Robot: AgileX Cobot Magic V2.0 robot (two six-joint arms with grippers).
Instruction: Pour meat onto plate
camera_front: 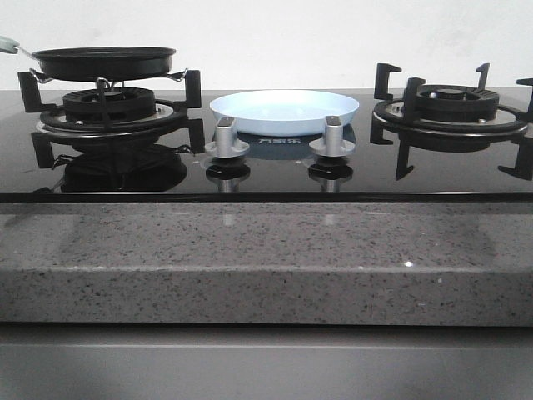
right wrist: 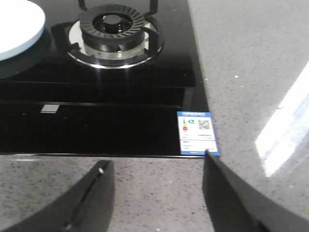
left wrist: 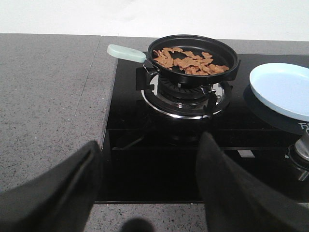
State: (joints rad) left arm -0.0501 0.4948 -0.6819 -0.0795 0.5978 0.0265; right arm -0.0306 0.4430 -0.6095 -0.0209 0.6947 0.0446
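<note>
The left gripper (left wrist: pixel 149 188) hangs with its two dark fingers spread wide and nothing between them, above the front edge of the glossy black glass hob (left wrist: pixel 159 159) where it meets the speckled grey stone counter (left wrist: pixel 48 96). The right gripper (right wrist: pixel 159 193) is likewise parted and empty, poised over the counter's front strip near the hob's right corner, just by a small blue-and-white label (right wrist: pixel 197 132) stuck to the glass. Neither gripper shows in the front view.

The counter (camera_front: pixel 266 242) is thick grey granite-like stone with a squared front edge; behind it rises a plain white wall (camera_front: pixel 275 33). The hob is set into the stone and reflects what stands on it. Two silver knobs (camera_front: pixel 226 137) sit near its front centre.

On the left burner (left wrist: pixel 186 94) rests a black frying pan (left wrist: pixel 193 60) with a pale green handle (left wrist: pixel 126 52) pointing away to the left. The meat (left wrist: pixel 189 62), a scatter of small flat light-brown pieces, lies inside the pan. The plate (camera_front: pixel 285 111), pale blue and bare, sits on the glass between the two burners, just behind the knobs. The right burner (right wrist: pixel 114 29) carries nothing on its black grate.
</note>
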